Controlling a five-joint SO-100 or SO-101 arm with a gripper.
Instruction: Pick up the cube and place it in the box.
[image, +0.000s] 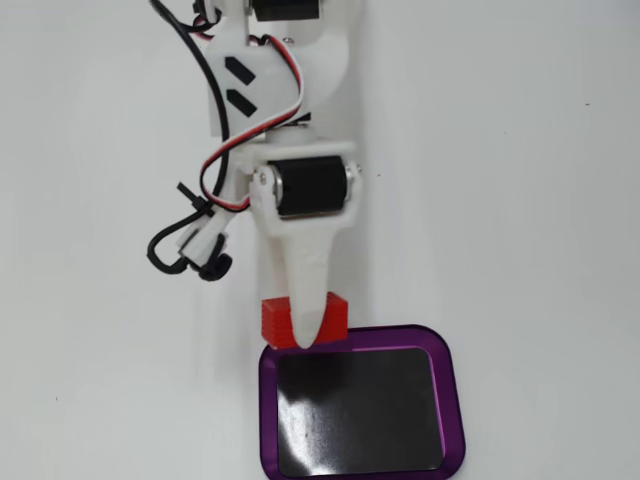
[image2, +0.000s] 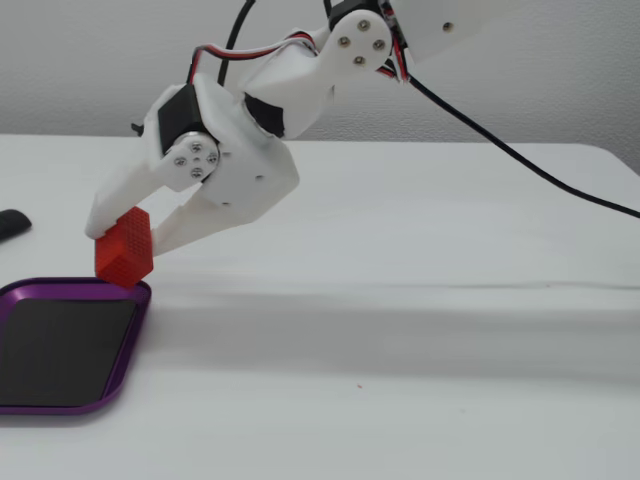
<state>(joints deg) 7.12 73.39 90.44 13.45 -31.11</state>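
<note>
The small red plastic-looking cube (image2: 124, 248) is showing a bumpy, grid-dotted surface. The purple-rimmed shallow box (image: 452, 400) is gleaming, its black base glossy. The white table (image2: 420, 330) is looking smooth and matt.

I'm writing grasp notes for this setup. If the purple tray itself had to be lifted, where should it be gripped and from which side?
Probably by the raised purple rim of the tray, pinched across the lip, since it is flat and shallow with a glossy black base offering nothing to grip. In the top-down fixed view, its right edge is free; the end effector holding the red cube crowds the top-left corner.
</note>
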